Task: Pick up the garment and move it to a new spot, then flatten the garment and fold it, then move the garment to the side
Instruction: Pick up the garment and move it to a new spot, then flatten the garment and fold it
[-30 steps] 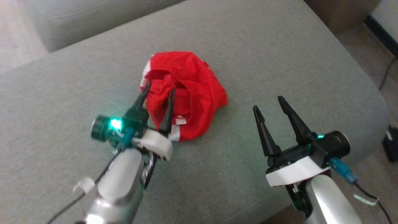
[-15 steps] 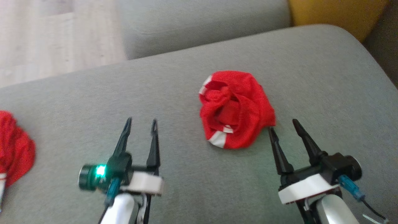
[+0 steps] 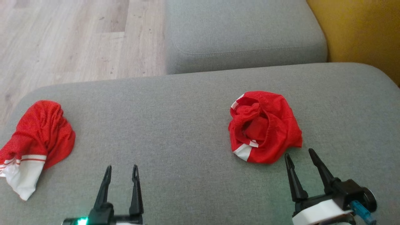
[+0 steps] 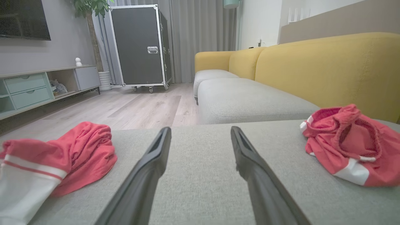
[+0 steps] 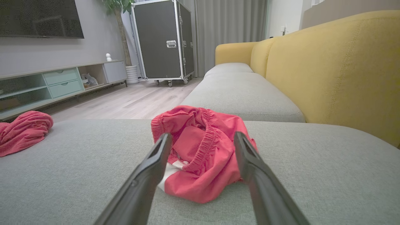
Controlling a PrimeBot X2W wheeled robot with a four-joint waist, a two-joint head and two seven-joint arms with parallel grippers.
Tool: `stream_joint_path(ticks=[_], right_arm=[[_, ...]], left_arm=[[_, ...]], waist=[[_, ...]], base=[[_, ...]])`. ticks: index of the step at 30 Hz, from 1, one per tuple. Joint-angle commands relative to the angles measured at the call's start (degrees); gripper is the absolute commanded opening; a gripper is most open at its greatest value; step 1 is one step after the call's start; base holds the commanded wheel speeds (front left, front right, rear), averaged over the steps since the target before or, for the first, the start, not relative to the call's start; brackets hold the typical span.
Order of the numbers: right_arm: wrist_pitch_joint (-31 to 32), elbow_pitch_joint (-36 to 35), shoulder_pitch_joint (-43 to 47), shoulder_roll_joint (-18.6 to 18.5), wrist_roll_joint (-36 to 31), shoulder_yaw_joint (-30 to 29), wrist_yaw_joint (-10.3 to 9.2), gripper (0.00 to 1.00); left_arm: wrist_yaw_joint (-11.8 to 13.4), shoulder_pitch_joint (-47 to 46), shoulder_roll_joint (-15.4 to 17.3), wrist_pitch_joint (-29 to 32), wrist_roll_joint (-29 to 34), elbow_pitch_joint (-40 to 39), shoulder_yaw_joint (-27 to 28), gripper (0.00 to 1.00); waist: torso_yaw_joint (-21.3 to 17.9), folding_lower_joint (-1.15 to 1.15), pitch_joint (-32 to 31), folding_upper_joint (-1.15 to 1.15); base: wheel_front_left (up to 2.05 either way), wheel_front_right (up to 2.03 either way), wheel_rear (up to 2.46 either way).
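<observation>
Both tools stood wide and empty: the left tool [image 3: 122, 167] at the bottom left of the head view, the right tool [image 3: 299, 153] at the lower right, tips near the crumpled red garment [image 3: 264, 126] lying right of centre on the grey sofa cushion [image 3: 175, 131]. A second red garment [image 3: 37, 137] sat at the far left. The pick-up looked to call for the raised elastic waistband [image 5: 207, 137]: a high pinch there and a clean lift.

Broad grey seat cushion [image 3: 187, 125], crumpled red garment [image 3: 264, 126] with white trim lying on its right side, second red garment [image 3: 34, 140] with a white band heaped at its near left edge, the two well apart, bare grey fabric between them
</observation>
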Motion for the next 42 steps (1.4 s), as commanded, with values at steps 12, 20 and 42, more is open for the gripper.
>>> stream_joint_path(ticks=[12, 20, 42], right_arm=[[-0.6, -1.9, -1.5, -0.1, -0.7, -0.2, -0.04, 1.0], [-0.6, -2.0, -1.4, 0.0, -0.7, -0.4, -0.04, 1.0], [-0.6, -1.9, -1.9, -0.1, -0.4, 1.3, -0.04, 1.0]], left_arm=[[-0.5, -1.6, -0.2, -0.5, 2.7, -2.9, 2.1, 1.0], [-0.4, -1.3, -0.3, -0.5, 3.1, -2.8, 1.8, 1.0], [-2.1, -3.4, -0.4, -0.5, 5.9, 0.7, -2.3, 1.0]], waist=[[0.8, 0.02, -0.2, 0.0], [0.5, 0.02, -0.2, 0.0], [-3.5, 0.02, 0.0, 0.0]], base=[[0.0, 0.0, 0.0], [0.0, 0.0, 0.0], [0.0, 0.0, 0.0]])
